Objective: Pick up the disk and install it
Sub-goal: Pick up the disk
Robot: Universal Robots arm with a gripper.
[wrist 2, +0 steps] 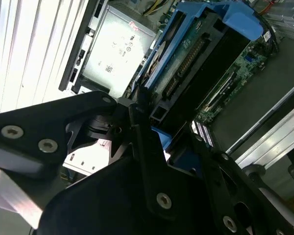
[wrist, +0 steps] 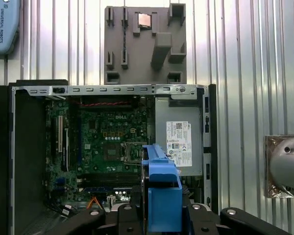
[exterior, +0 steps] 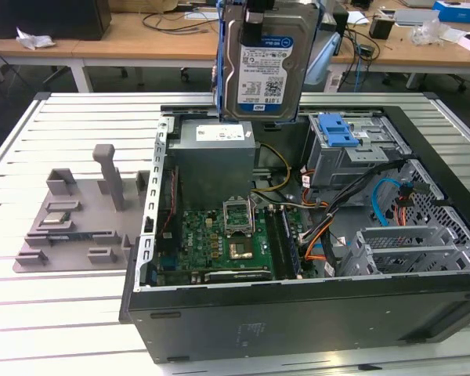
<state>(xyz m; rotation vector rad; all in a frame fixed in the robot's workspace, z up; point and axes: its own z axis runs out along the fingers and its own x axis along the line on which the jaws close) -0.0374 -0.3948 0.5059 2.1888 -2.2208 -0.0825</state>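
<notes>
The disk [exterior: 265, 66], silver with a white and blue label and a blue bracket along its edges, hangs upright in the air over the back of the open computer case [exterior: 298, 313]. My gripper [exterior: 258, 12] is shut on its upper end. In the second wrist view the black fingers [wrist 2: 137, 117] clamp the disk [wrist 2: 196, 58] by its bracket, and its circuit-board side shows. In the first wrist view the blue bracket [wrist: 161, 191] sits between the fingers, above the case's motherboard [wrist: 112, 142].
Inside the case lie a grey power-supply box [exterior: 215, 145], a motherboard [exterior: 219, 235], a drive cage with a blue latch [exterior: 341, 129] and loose cables [exterior: 392, 196]. A grey fixture plate [exterior: 78, 219] lies on the slatted table at the exterior view's left. Desks stand behind.
</notes>
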